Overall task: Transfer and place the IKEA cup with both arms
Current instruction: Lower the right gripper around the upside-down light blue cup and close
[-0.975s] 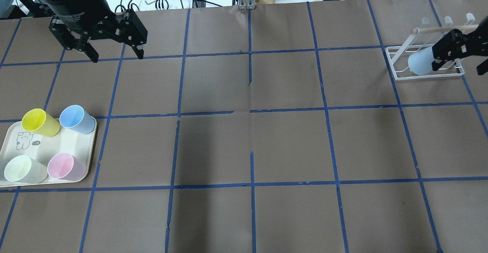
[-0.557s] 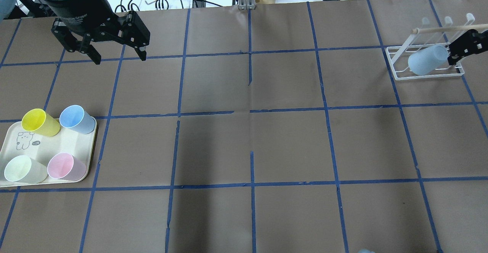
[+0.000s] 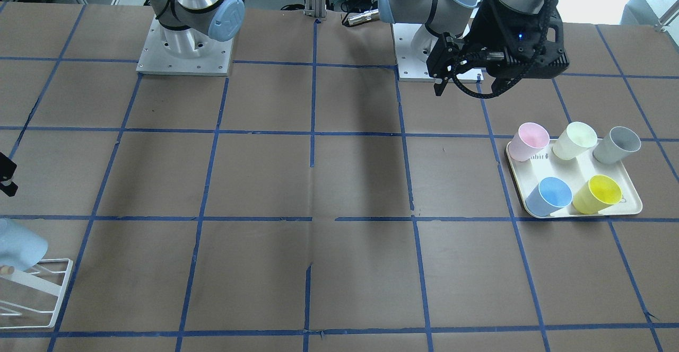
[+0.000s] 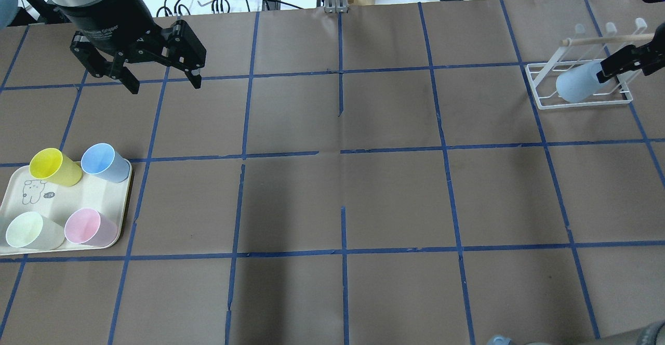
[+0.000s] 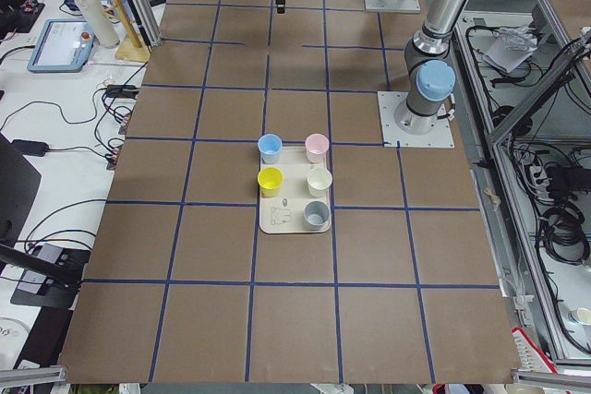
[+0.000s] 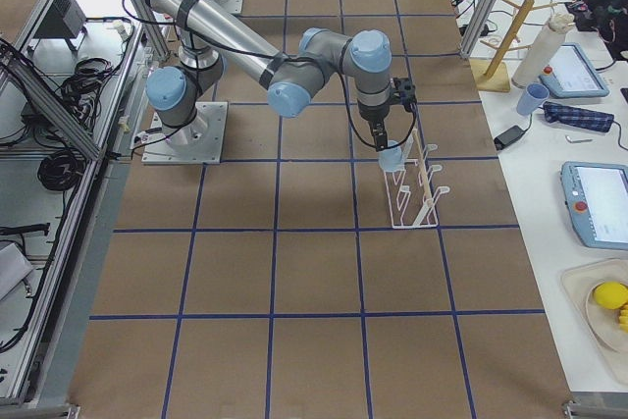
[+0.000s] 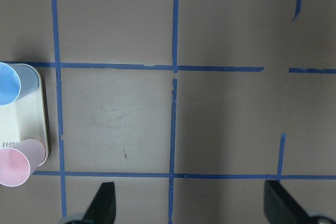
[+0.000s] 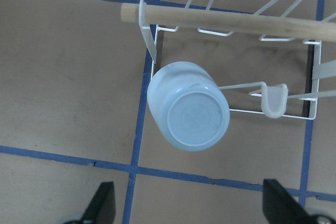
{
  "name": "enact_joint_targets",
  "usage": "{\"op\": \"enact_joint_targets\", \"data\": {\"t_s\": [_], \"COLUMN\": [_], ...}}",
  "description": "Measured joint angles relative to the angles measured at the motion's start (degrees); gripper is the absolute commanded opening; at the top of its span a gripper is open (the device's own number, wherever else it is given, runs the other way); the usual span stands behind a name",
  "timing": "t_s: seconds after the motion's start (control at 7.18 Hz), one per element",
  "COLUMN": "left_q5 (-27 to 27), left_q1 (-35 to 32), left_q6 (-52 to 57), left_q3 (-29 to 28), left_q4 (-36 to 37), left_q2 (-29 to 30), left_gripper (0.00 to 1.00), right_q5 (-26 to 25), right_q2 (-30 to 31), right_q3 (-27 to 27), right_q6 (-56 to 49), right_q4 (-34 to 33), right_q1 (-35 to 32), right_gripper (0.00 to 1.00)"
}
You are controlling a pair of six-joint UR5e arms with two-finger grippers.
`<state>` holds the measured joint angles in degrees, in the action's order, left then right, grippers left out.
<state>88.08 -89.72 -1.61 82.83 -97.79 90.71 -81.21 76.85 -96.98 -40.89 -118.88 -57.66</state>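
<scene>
The bench (image 4: 395, 194) is brown, gridded with blue tape. The left arm (image 5: 443, 16) reaches over its left end; the right arm (image 6: 245, 46) stretches to the far right corner. There a white wire rack (image 8: 236, 22) with a wooden dowel stands. A cream tray (image 4: 78, 194) lies at the bench's left edge, well apart from the rack.

The left end effector (image 4: 165, 85) hangs above bare bench behind the tray, its fingers spread wide and holding nothing. The right end effector (image 8: 191, 211) hovers over the rack, fingers likewise spread and empty.

The IKEA cup (image 8: 189, 106) sits upturned and tilted on a peg at the rack's end, base towards the wrist camera, clear of both fingertips in that view.

On the tray stand five cups: yellow (image 4: 49, 166), blue (image 4: 104, 162), pale green (image 4: 26, 230), pink (image 4: 88, 226) and grey (image 3: 615, 145).
</scene>
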Motion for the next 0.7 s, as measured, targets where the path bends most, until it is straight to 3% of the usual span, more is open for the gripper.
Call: {"op": "enact_joint_targets", "data": {"t_s": [0.7], "left_q5": [-2.56], "left_q1": [0.61], "left_q6": [0.91], "left_q3": [0.75], "left_q4": [0.18], "left_q2": [0.13], "left_gripper": [1.0], "right_q5": [2.52], "right_q2": [-4.56], "right_q3": [-0.36], "right_q6": [-5.54], "right_q4": [-5.14], "right_q1": [-0.1], "right_gripper": [1.0]}}
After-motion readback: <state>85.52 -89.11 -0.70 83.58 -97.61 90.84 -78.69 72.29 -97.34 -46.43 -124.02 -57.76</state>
